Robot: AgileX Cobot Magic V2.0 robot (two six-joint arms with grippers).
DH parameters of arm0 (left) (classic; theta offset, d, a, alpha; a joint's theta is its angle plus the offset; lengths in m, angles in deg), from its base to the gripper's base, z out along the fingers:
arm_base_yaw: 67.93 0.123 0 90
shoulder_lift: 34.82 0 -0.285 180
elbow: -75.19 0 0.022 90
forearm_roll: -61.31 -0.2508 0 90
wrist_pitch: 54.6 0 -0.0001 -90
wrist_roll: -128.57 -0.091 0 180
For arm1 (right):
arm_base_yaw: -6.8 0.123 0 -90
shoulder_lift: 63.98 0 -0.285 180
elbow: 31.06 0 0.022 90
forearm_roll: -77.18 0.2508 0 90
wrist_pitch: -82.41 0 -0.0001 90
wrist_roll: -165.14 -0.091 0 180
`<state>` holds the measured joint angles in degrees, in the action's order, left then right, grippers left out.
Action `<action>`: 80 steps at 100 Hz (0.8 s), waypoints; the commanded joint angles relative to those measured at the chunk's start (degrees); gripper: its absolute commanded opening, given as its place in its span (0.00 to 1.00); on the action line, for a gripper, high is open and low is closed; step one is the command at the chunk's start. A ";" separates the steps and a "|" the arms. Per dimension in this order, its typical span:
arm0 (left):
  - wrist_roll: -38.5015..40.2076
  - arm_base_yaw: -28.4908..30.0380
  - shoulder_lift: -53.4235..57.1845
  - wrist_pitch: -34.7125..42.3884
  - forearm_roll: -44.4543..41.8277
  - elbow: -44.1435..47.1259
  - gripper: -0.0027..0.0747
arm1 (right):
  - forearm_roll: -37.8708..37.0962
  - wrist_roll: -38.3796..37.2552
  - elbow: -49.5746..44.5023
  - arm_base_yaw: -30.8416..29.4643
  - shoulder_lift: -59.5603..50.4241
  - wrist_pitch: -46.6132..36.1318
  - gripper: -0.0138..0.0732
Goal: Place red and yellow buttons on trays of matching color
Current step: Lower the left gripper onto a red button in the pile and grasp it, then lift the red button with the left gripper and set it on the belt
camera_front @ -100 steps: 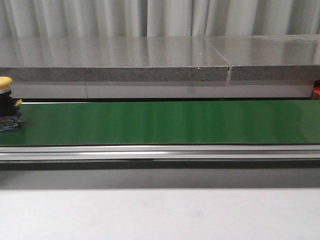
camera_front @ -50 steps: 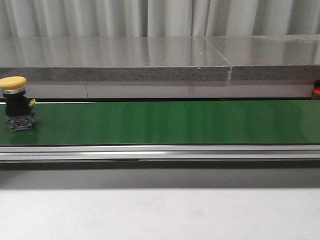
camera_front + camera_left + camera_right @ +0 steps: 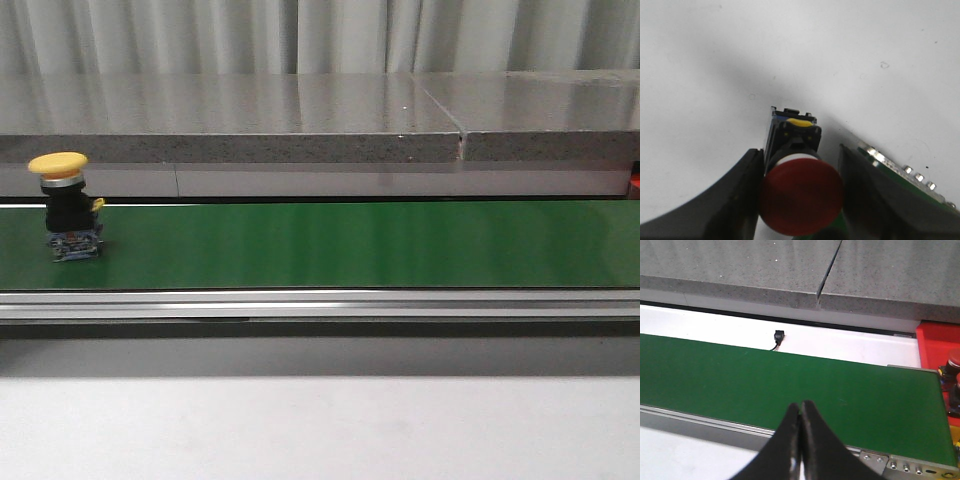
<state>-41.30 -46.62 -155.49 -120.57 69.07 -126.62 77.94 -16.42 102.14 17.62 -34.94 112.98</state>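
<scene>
A yellow button (image 3: 65,205) with a black body stands upright on the green conveyor belt (image 3: 350,245) at its far left in the front view. A red button (image 3: 801,196) stands between my left gripper's (image 3: 800,152) fingers above a white surface, and the jaws are closed against its sides. My right gripper (image 3: 801,406) is shut and empty over the belt's near rail (image 3: 715,417). A red tray (image 3: 935,340) holding a red button (image 3: 954,360) sits beyond the belt's end. Neither gripper shows in the front view.
A grey stone ledge (image 3: 300,115) runs behind the belt. A small black connector (image 3: 778,335) lies on the white strip behind the belt. The belt's metal end bracket (image 3: 900,175) is close to the left gripper's finger. White tabletop (image 3: 320,430) lies in front.
The yellow button has travelled to the right along the belt, from the picture's left edge into full view.
</scene>
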 commanded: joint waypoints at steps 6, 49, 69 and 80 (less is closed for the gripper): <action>-5.03 -0.54 9.95 0.30 -0.27 1.23 0.28 | -0.43 0.55 1.54 0.11 0.27 -4.34 0.08; -9.55 -7.84 24.51 5.22 -0.38 15.84 0.28 | -0.43 0.55 1.54 0.11 0.27 -4.34 0.08; -9.64 -11.02 22.68 5.53 -0.38 16.42 0.28 | -0.43 0.55 1.54 0.11 0.27 -4.34 0.08; -9.64 -11.11 20.37 4.41 0.17 16.42 0.28 | -0.43 0.55 1.54 0.11 0.27 -4.43 0.08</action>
<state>-50.92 -57.37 -135.45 -117.17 68.06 -108.81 77.94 -16.42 102.14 17.62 -34.94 112.98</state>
